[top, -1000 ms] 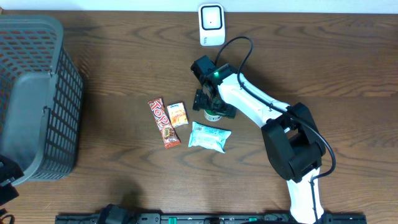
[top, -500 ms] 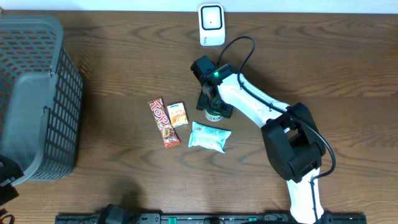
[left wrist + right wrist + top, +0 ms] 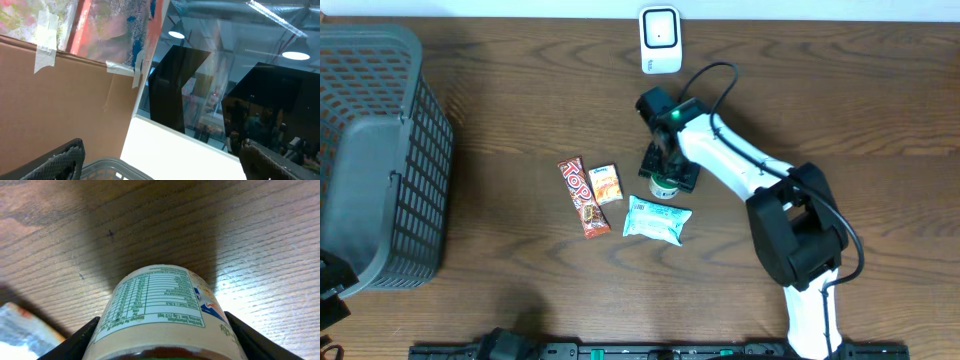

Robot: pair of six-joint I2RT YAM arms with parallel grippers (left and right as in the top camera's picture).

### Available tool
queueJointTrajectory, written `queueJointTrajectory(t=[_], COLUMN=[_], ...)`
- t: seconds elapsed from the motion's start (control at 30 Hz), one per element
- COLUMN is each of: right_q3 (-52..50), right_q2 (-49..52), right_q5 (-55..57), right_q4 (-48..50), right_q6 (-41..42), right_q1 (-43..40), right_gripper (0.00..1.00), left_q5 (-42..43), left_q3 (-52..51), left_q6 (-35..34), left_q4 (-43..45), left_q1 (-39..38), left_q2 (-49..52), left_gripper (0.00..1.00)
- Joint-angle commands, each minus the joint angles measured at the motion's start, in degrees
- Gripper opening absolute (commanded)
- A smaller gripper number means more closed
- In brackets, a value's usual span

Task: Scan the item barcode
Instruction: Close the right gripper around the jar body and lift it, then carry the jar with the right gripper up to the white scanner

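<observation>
Progress: early, I judge; bottle (image 3: 160, 302) stands on the bench (image 3: 880, 100), well short of the scanner (image 3: 660, 40); lifting and presenting the barcode remain.
Right claw (image 3: 664, 180): clamped on the bottle's sides.
Left claw (image 3: 160, 150): wide open, empty.
Writing: nutrition table, print unreadable.

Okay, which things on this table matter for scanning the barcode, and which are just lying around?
For the job: small labelled jar; right gripper closed on it; white scanner.

Lying about: chocolate bar; orange packet; pale blue packet; grey basket.
</observation>
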Motion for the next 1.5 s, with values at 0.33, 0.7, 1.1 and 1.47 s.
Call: queueJointTrajectory(t=[0.33,0.7,1.1,1.47], right_q3=[-0.2,-0.2,-0.2,-0.2], right_q2=[0.4,0.3,-4.3,-16.2], right_q5=[-37.4,-48.4,-49.5,-41.0], right_q4=[-3.3,-9.5,-11.5,-4.9], right_q6=[-12.6,-21.4,-22.6,-20.1], right_q1=[-11.4,-17.2,-17.4,-15.1], right_gripper=[0.58,0.59,0.61,0.61], left_q5=[-0.5,-0.5,-0.5,-0.5], left_q3=[0.5,0.3,0.3,-0.7], left_q6=[0.3,0.3,0.3,-2.2], left_q4=[0.1,0.1,0.1,0.1], left_q1=[0.1,0.1,0.1,0.1], left_q2=[-0.5,-0.5,-0.5,-0.5], left_gripper=[0.98,0.98,0.98,0.98])
